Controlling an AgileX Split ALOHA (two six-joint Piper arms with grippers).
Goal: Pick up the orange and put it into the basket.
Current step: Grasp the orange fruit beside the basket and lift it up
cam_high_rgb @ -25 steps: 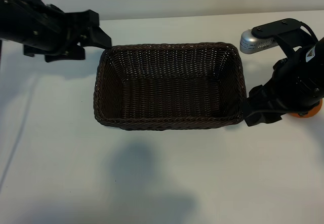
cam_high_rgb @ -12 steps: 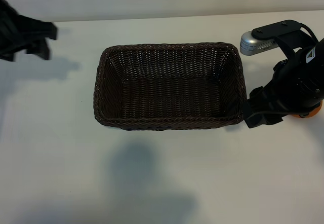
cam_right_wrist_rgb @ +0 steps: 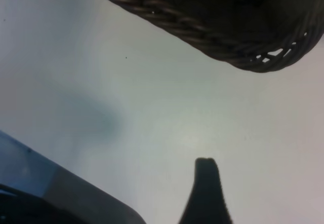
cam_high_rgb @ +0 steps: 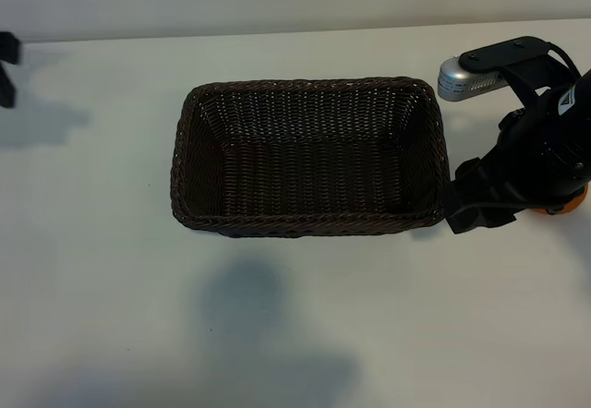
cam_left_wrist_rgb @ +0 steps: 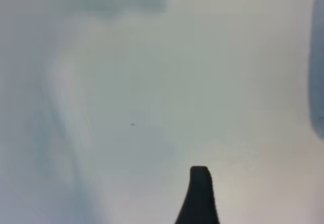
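Note:
The dark brown woven basket (cam_high_rgb: 309, 219) sits mid-table with nothing in it. Only a sliver of the orange (cam_high_rgb: 571, 204) shows at the far right, on the table and mostly hidden under my right arm. My right gripper (cam_high_rgb: 466, 207) hangs by the basket's near right corner, to the left of the orange. In the right wrist view one black fingertip (cam_right_wrist_rgb: 205, 171) stands over bare table below the basket's rim (cam_right_wrist_rgb: 202, 34), with nothing held. My left gripper (cam_high_rgb: 7, 65) is at the far left edge, well away from the basket. Its fingertip (cam_left_wrist_rgb: 200, 181) is over bare table.
The white table (cam_high_rgb: 295, 334) stretches all round the basket, with soft shadows in front of it. A silver camera housing (cam_high_rgb: 466, 77) on the right arm sticks out near the basket's far right corner. A dark edge (cam_right_wrist_rgb: 55, 196) crosses one corner of the right wrist view.
My left arm has drawn back from the basket's far left corner to the left edge, almost out of the exterior view. The right arm, basket and orange have not moved.

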